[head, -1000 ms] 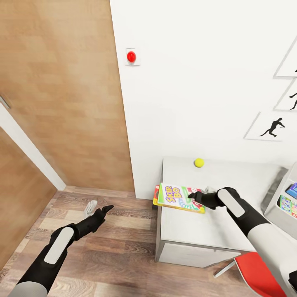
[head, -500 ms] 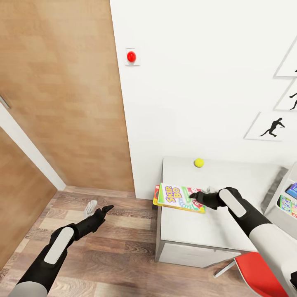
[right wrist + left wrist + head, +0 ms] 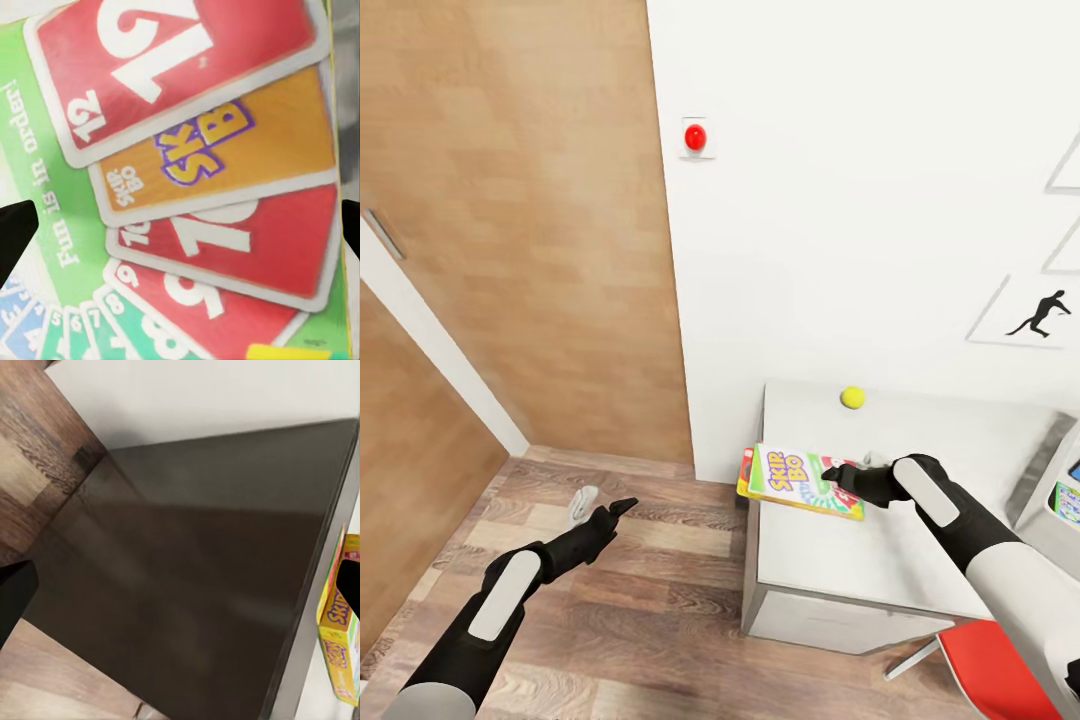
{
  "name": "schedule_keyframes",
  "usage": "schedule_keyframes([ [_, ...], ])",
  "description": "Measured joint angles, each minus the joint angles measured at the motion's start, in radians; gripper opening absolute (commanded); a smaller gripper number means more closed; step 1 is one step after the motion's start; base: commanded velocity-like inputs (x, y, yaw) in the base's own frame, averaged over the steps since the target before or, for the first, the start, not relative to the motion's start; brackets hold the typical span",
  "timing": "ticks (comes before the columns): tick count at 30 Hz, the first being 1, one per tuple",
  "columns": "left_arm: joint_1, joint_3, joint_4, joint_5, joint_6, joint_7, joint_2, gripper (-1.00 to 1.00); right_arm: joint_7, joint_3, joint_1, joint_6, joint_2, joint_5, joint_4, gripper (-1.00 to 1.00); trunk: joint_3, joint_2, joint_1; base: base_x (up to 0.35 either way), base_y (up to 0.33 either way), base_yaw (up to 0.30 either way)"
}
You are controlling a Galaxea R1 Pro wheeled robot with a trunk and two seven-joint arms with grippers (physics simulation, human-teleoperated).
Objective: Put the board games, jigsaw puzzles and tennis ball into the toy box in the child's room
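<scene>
A: Where's the game?
B: The Skip-Bo box (image 3: 800,480) lies tilted at the desk (image 3: 840,570) corner, overhanging. The right end effector (image 3: 834,478) is open above it.
A: The left?
B: The left end effector (image 3: 615,509) hangs over the floor (image 3: 650,600), empty; its opening I cannot tell. The ball (image 3: 851,398) sits by the wall.

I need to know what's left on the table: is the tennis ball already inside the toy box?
No, the tennis ball lies on the table near the wall, well apart from the toy box.
</scene>
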Motion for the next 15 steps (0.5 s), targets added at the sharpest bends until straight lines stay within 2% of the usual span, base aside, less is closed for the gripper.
schedule_keyframes([
  [15,0.000,-0.002,0.000,-0.002,0.000,0.000,0.000,1.00,0.000,0.000,0.000,-0.001,-0.006,0.000,0.000,1.00,0.000,0.000,0.000,0.000,0.000,0.025],
])
